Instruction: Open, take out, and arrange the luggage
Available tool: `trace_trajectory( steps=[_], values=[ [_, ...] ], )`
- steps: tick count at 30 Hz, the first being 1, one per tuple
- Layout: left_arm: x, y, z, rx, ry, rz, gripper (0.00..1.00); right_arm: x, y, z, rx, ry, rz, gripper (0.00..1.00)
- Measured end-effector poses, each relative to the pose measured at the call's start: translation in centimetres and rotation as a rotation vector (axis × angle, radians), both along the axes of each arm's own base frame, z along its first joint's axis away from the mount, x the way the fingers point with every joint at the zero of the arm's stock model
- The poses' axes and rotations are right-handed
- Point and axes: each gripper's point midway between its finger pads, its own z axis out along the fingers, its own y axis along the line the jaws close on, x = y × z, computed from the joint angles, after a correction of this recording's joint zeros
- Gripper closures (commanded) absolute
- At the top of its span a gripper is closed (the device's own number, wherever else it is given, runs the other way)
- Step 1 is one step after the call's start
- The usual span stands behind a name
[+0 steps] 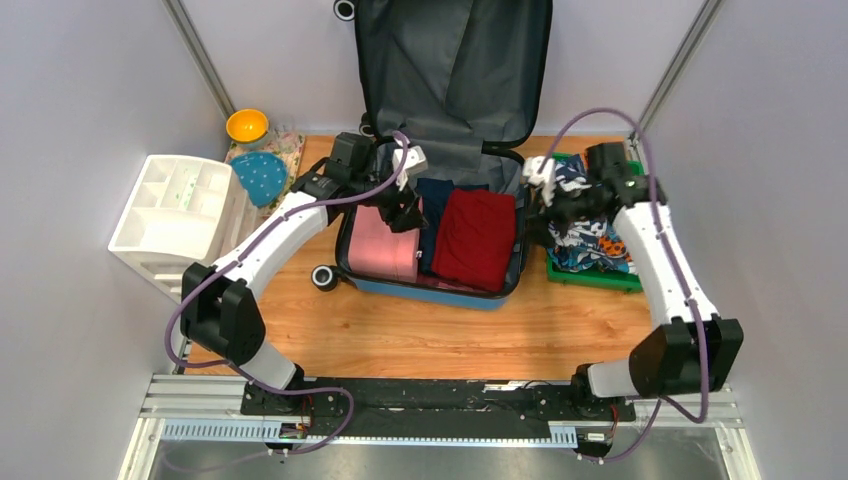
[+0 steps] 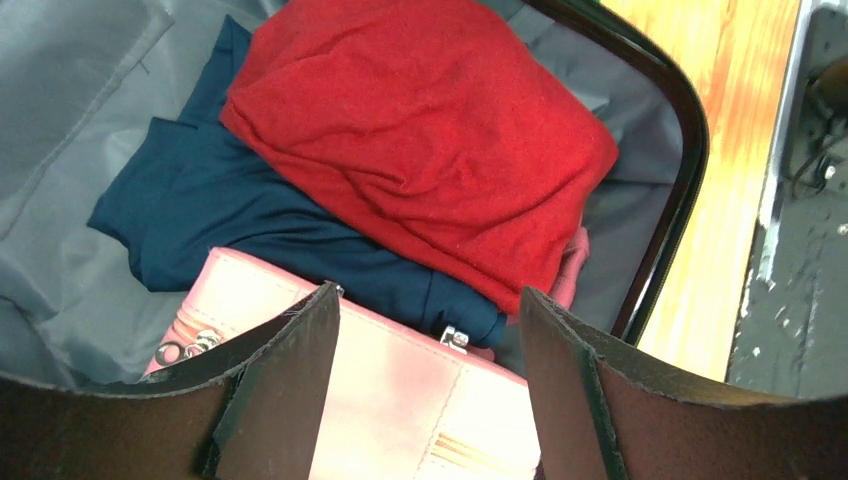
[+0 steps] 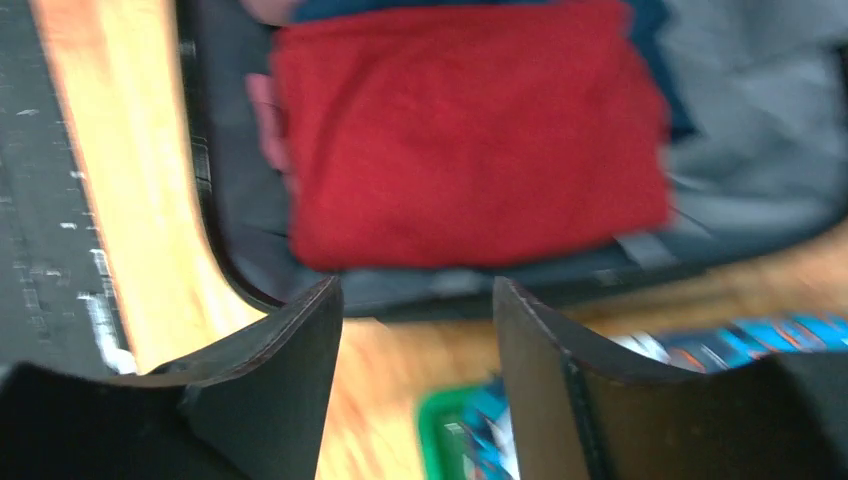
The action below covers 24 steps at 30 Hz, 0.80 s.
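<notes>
Your left claw [image 2: 430,300] hung wide open over the pink bag [image 2: 420,395], with the suitcase [image 2: 690,140] rim ahead. Your right claw [image 3: 418,290] gaped too (both empty), just outside that rim.

The luggage [image 1: 440,290] lies open mid-table, its lid [image 1: 450,60] upright at the far edge. Inside, a pouch [image 1: 383,245] lies left and two stacked folded cloths [image 1: 478,238] lie right. A tray [image 1: 590,277] holding clothes [image 1: 585,240] sits beside it toward the right edge, and an organiser [image 1: 175,205] sits at the left edge.
</notes>
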Motion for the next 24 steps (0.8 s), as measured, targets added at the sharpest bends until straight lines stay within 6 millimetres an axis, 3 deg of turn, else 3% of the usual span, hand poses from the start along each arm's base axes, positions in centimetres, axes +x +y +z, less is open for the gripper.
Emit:
trace_trajectory(
  steps=[1, 5, 8, 11, 13, 17, 24],
  values=[
    [0.2, 0.2, 0.0, -0.01, 0.013, 0.018, 0.26, -1.3, 2.3, -0.6, 0.013, 0.023, 0.035, 0.41],
    [1.5, 1.9, -0.1, -0.066, 0.096, 0.121, 0.26, -5.1, 8.1, -3.3, 0.023, 0.06, 0.12, 0.44],
    [2.7, 3.9, -0.5, -0.098, 0.149, 0.211, 0.26, -6.1, 11.1, -5.6, 0.005, 0.057, 0.147, 0.43],
    [3.3, 5.2, -0.5, -0.113, 0.174, 0.266, 0.26, -6.0, 13.7, -8.0, -0.025, 0.063, 0.142, 0.29],
    [3.1, 5.3, -0.4, -0.12, 0.178, 0.275, 0.27, -5.7, 14.9, -9.1, -0.041, 0.057, 0.133, 0.29],
    [2.1, 5.6, 0.2, -0.131, 0.17, 0.276, 0.27, -4.6, 16.4, -10.6, -0.064, 0.026, 0.11, 0.19],
    [1.6, 6.3, 1.0, -0.146, 0.15, 0.289, 0.27, -3.6, 16.4, -14.6, -0.152, 0.036, 0.093, 0.15]
  ],
)
